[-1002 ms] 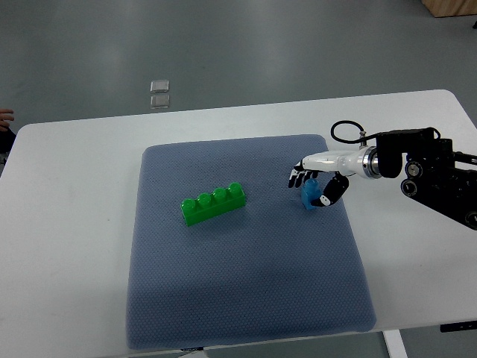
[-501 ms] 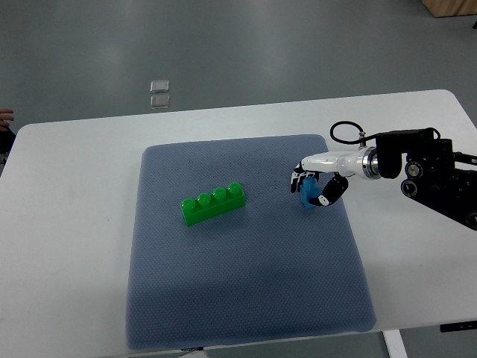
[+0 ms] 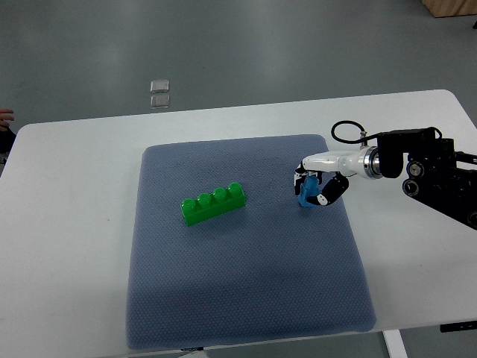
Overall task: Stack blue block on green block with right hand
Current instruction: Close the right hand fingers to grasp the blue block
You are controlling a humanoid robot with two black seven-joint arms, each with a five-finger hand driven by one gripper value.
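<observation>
Our right hand (image 3: 313,188) pinches the small blue block (image 3: 305,192) over the dimpled grey mat (image 3: 246,291); the four-studded green block (image 3: 214,203) lies well apart.

Looks like a robotics lab/test space. White table (image 3: 74,224) w/ rounded corners, blue-grey foam mat (image 3: 246,298) laid on it as work surface. Bare grey floor (image 3: 261,52) beyond, two small floor sockets (image 3: 159,94). Robot arm (image 3: 428,175) w/ exposed cable at table's right.
</observation>
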